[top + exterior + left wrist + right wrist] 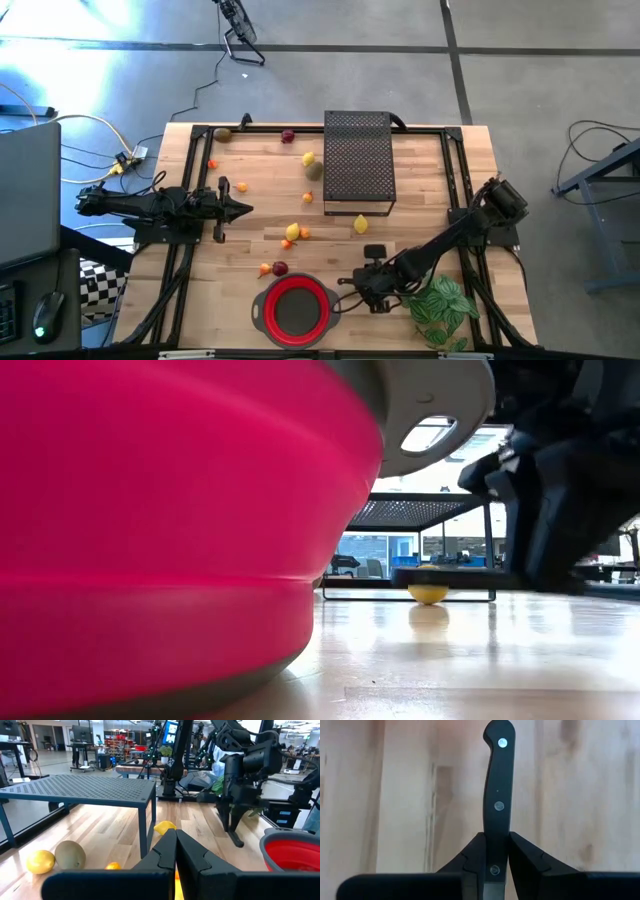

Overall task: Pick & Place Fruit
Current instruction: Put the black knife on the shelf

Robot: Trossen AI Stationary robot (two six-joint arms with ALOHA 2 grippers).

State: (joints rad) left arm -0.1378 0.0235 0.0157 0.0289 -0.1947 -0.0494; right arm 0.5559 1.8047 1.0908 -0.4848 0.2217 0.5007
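Several small fruits lie scattered on the wooden table, among them a yellow one (pixel 309 158), a dark red one (pixel 280 268) and an orange one (pixel 242 186). A red bowl (pixel 296 308) stands at the near edge. My right gripper (pixel 495 837) is just right of the bowl (pixel 352 285), shut on a knife with a dark riveted handle (pixel 496 780). My left gripper (pixel 175 845) waits shut at the table's left (pixel 245 208), holding nothing. My right gripper pinches the knife's dark handle (pixel 495 827) between its two fingers, at the end away from the rounded butt (pixel 499 730). The fingers slant down from above and lie across the handle. The blade is hidden behind the fingers. The knife is clear of the table.
A black mesh stand (pixel 358 160) occupies the far middle, with a yellow fruit (pixel 361 224) by its near edge. A green leafy plant (pixel 440 305) lies at the near right beside my right arm. Bare wood shows between the bowl and the stand.
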